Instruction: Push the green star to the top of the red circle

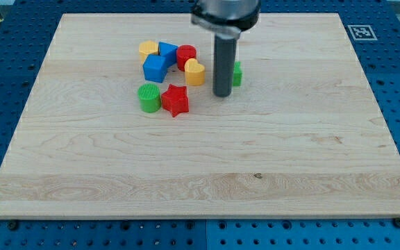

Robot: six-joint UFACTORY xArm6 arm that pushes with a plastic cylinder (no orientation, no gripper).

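Observation:
The green star (pixel 237 73) lies right of the block cluster and is mostly hidden behind my rod; only its right edge shows. My tip (pixel 221 94) rests on the board just at the star's lower left. The red circle (pixel 186 55) sits to the left, at the upper right of the cluster, with the yellow heart (pixel 194 72) between it and my rod.
The cluster also holds a yellow block (pixel 148 48), two blue blocks (pixel 167 51) (pixel 154 69), a green cylinder (pixel 149 97) and a red star (pixel 176 101). The wooden board (pixel 200 173) lies on a blue pegboard with a marker tag (pixel 360 31) at top right.

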